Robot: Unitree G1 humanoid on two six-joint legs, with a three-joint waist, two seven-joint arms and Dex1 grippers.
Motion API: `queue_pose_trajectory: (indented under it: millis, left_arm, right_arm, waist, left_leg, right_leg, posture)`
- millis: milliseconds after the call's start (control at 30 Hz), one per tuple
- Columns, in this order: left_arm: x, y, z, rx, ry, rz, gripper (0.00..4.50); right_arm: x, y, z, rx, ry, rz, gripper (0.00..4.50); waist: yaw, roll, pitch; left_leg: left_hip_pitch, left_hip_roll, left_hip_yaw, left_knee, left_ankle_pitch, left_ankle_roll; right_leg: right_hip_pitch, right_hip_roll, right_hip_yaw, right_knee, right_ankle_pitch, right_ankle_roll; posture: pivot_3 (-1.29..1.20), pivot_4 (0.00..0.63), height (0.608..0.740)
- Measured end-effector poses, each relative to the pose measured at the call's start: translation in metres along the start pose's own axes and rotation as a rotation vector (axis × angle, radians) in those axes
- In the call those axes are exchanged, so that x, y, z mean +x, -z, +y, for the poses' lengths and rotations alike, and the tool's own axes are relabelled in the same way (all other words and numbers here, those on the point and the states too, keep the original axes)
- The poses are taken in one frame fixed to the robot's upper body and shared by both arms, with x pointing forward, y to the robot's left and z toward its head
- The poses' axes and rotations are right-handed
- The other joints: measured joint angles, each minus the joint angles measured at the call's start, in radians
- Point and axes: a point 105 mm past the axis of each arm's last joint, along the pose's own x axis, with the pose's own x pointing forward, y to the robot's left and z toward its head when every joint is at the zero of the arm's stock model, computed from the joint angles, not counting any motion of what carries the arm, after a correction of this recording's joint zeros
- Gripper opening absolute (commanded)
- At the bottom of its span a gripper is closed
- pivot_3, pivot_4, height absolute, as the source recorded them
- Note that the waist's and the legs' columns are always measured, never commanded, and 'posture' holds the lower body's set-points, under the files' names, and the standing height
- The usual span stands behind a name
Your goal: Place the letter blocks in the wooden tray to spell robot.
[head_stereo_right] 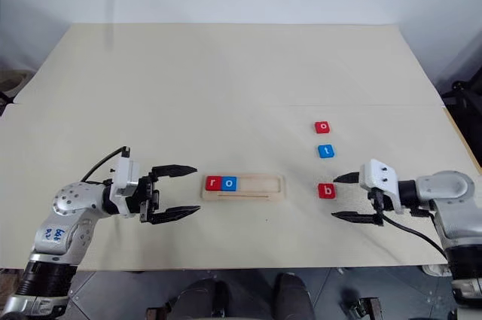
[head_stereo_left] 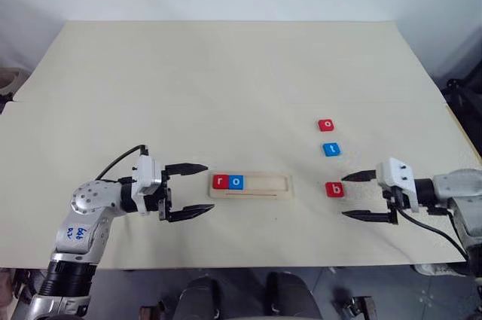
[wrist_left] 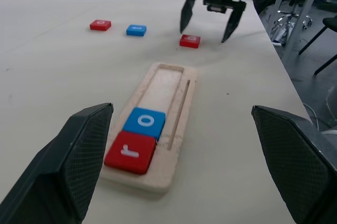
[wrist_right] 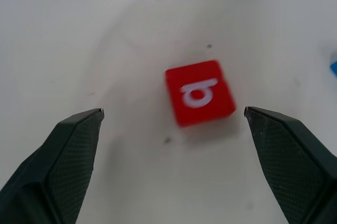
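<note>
The wooden tray [head_stereo_left: 251,185] lies at the table's front centre with a red r block [head_stereo_left: 221,181] and a blue o block [head_stereo_left: 236,181] side by side at its left end. Three loose blocks lie to its right: a red o [head_stereo_left: 326,125], a blue t [head_stereo_left: 331,150] and a red b [head_stereo_left: 334,189]. My left gripper [head_stereo_left: 196,190] hangs open just left of the tray, holding nothing. Just right of the b block, my right gripper [head_stereo_left: 355,196] is open and pointing at it; the b block [wrist_right: 200,93] lies ahead of its fingers, untouched.
The pale table [head_stereo_left: 226,79] stretches wide and bare behind the blocks. Its front edge runs just below both grippers, and its right edge [head_stereo_left: 459,120] is close to the right arm. Chairs and a desk stand beyond the table's right side.
</note>
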Motion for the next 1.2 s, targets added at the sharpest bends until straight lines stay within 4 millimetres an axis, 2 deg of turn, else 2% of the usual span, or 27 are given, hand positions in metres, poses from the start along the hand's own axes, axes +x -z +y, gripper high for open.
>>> queue_pose_trajectory:
  millis: [167,200,300,500,533,700,733,867,967,1067,1200]
  left_arm:
    - [-0.001,-0.002,-0.004,0.006,-0.006,0.002,4.50]
    - [-0.001,-0.002,-0.005,0.003,-0.007,0.003,4.50]
    - [0.000,-0.005,-0.007,0.012,0.003,-0.001,4.50]
    - [0.001,-0.008,-0.008,0.015,0.014,-0.016,4.50]
    - [0.001,-0.008,-0.008,0.016,0.015,-0.016,4.50]
    - [0.002,-0.010,-0.006,0.030,0.018,-0.020,4.50]
    - [0.002,-0.011,-0.006,0.036,0.018,-0.022,4.50]
    - [0.002,-0.016,-0.003,0.073,0.020,-0.030,4.50]
    - [0.000,-0.011,-0.001,0.057,0.008,-0.023,4.50]
    - [-0.001,-0.006,-0.003,0.044,0.001,-0.015,4.50]
    - [-0.003,-0.001,-0.005,0.026,-0.012,-0.006,4.50]
  right_arm:
    - [0.006,0.001,-0.007,-0.012,-0.016,0.025,4.48]
    - [0.007,0.001,-0.008,-0.017,-0.020,0.027,4.31]
    - [0.008,0.000,-0.011,-0.016,-0.021,0.021,3.61]
    - [0.013,-0.002,-0.010,-0.016,-0.040,0.006,1.56]
    - [0.013,-0.002,-0.010,-0.017,-0.040,0.003,1.46]
    - [0.019,-0.011,-0.009,0.004,-0.045,-0.025,1.47]
    - [0.024,-0.020,-0.009,0.017,-0.055,-0.052,1.47]
    - [0.041,-0.081,-0.015,0.000,-0.077,-0.169,1.47]
    - [0.060,-0.112,-0.007,-0.012,-0.120,-0.199,1.47]
    - [0.085,-0.121,0.006,0.017,-0.177,-0.186,1.47]
    - [0.107,-0.131,0.012,-0.018,-0.204,-0.154,1.47]
  waist:
    - [0.009,0.000,0.000]
    - [0.010,0.000,0.000]
    - [0.010,0.000,0.000]
    - [0.010,0.000,0.000]
    - [0.010,0.000,0.000]
    - [0.008,0.000,0.000]
    - [0.006,0.000,0.000]
    - [0.005,0.001,0.000]
    - [0.009,0.001,0.000]
    - [0.014,0.001,0.000]
    - [0.011,0.001,0.000]
  left_leg:
    - [0.000,0.000,0.000,0.000,0.000,0.000]
    - [0.000,0.000,0.000,0.000,0.000,0.000]
    - [0.000,0.000,0.000,0.001,0.000,0.000]
    - [0.000,0.000,0.000,0.001,0.000,0.000]
    - [0.000,0.000,0.000,0.001,0.000,0.000]
    - [0.000,0.001,0.001,0.001,0.000,0.000]
    - [0.000,0.001,0.001,0.001,0.000,0.000]
    - [0.000,0.001,0.001,0.001,0.000,0.000]
    - [0.000,0.001,0.000,0.001,0.000,0.000]
    - [-0.002,0.000,0.000,0.001,0.000,0.000]
    - [-0.002,0.000,0.000,0.001,0.000,0.000]
  right_leg:
    - [0.000,0.000,0.000,0.000,0.000,0.000]
    - [0.000,0.000,0.000,0.000,0.000,0.000]
    - [0.000,0.000,0.000,0.000,0.000,0.000]
    - [0.000,0.000,0.000,0.000,0.000,0.000]
    - [0.000,0.001,0.000,0.000,0.000,0.000]
    - [0.000,0.001,0.000,0.001,0.000,0.000]
    - [-0.001,0.001,0.001,0.002,0.000,0.000]
    - [-0.003,0.000,0.001,0.006,0.000,-0.001]
    - [-0.002,0.000,0.001,0.005,0.000,-0.001]
    - [-0.003,-0.001,0.000,0.005,0.000,-0.001]
    - [-0.004,-0.001,0.000,0.005,0.000,-0.001]
  posture:
    - [0.00,0.150,0.740]
    - [0.00,0.150,0.740]
    - [0.00,0.150,0.740]
    - [0.00,0.150,0.740]
    - [0.00,0.150,0.740]
    - [0.00,0.150,0.740]
    - [0.00,0.150,0.740]
    - [0.00,0.150,0.740]
    - [0.00,0.150,0.740]
    - [0.00,0.150,0.740]
    - [0.00,0.150,0.740]
